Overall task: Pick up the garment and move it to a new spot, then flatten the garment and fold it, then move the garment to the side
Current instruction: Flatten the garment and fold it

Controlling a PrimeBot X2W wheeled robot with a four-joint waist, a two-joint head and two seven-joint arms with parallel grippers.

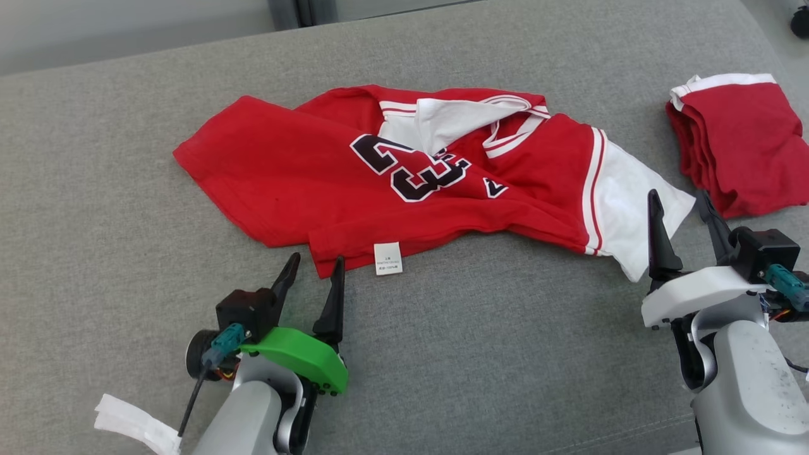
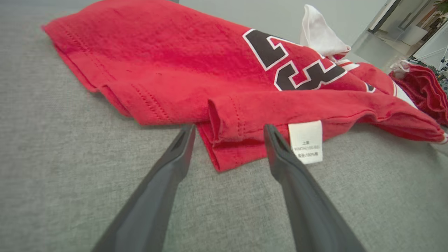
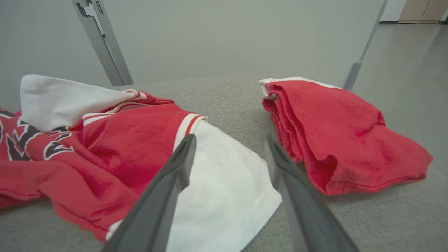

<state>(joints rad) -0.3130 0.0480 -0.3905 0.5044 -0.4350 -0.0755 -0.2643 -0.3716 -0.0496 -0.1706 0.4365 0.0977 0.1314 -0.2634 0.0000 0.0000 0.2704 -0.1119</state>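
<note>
Red jersey (image 1: 303, 183) lies crumpled on what seems a grey sofa cushion (image 1: 126, 265); left gripper (image 1: 318, 259) gapes empty at its near hem (image 1: 354, 251), right gripper (image 1: 678, 196) likewise beside the white sleeve (image 1: 632, 189).

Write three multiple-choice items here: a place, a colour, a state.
1. Where lies the bundle? A: right of the jersey. B: left of it. C: on it.
2. Which colour has the sleeve by the right gripper? A: red. B: white. C: black.
3. How is the left gripper? A: open. B: shut on the jersey. C: shut on the bundle.
Key: 1A, it lies apart at the head view's right; 2B, the sleeve is plain white; 3A, its jaws stand wide apart.
</note>
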